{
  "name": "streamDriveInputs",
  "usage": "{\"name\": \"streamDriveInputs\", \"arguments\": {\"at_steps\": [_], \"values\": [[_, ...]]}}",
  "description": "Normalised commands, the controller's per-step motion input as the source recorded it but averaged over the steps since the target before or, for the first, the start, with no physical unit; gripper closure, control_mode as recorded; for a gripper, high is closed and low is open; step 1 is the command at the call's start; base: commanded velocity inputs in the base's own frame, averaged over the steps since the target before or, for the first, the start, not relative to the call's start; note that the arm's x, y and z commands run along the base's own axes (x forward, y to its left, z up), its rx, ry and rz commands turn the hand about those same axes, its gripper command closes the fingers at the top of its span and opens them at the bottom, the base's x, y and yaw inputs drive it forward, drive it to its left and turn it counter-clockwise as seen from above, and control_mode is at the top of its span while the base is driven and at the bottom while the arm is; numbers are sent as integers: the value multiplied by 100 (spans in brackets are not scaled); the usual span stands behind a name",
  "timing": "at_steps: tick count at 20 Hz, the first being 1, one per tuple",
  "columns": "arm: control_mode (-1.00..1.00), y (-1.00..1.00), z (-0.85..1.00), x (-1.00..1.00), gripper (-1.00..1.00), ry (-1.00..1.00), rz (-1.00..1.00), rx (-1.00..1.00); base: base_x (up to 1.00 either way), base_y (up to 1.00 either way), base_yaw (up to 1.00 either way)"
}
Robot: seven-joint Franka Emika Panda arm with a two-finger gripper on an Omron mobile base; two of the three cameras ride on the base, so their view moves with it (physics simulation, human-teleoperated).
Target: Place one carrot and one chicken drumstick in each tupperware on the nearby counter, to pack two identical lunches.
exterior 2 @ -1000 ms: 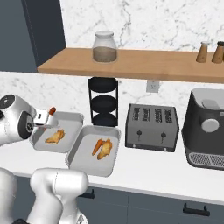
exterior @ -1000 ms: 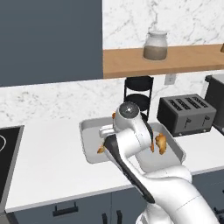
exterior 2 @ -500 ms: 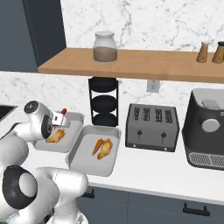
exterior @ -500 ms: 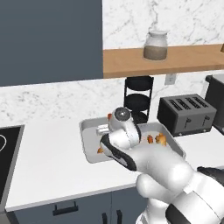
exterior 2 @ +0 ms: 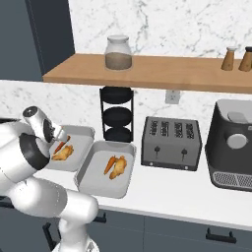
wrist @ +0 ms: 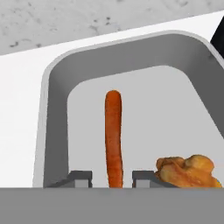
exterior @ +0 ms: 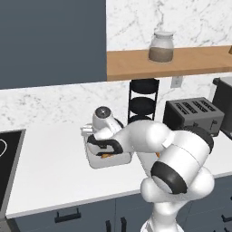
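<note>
Now the gripper point(wrist: 112, 178) hangs low over the left tupperware point(wrist: 57, 109), its two dark finger tips standing slightly apart on either side of the near end of a carrot point(wrist: 113, 135). Whether the tips press the carrot or have let it go cannot be told. The carrot runs straight away from the hand across the tub's grey floor, and a browned chicken drumstick point(wrist: 187, 170) lies just beside it in the same tub.

From the right base view, this tub point(exterior 2: 81, 147) sits on the white counter point(exterior 2: 162, 197) with its carrot point(exterior 2: 61, 145) and drumstick point(exterior 2: 64, 153) inside, partly behind the arm's wrist. The second tupperware point(exterior 2: 98, 178) lies just beside it, nearer the toaster point(exterior 2: 171, 142), holding its own carrot point(exterior 2: 111, 164) and drumstick point(exterior 2: 120, 168). A black three-tier rack point(exterior 2: 117, 114) stands behind the tubs. On the wooden shelf point(exterior 2: 147, 72) rests a glass jar point(exterior 2: 118, 52).

In the left base view the arm bends over the left tub point(exterior: 97, 161), hiding most of it.
</note>
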Motion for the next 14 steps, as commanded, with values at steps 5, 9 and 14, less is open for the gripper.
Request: {"name": "streamDriveInputs", "arguments": {"at_steps": [5, 9, 14], "values": [[-100, 18, 4, 15, -100, 16, -9, 1, 0, 0, 0], [-100, -53, 59, -91, -100, -4, -14, 22, 0, 0, 0], [-100, -100, 10, -100, -100, -39, -1, 20, 0, 0, 0]]}}
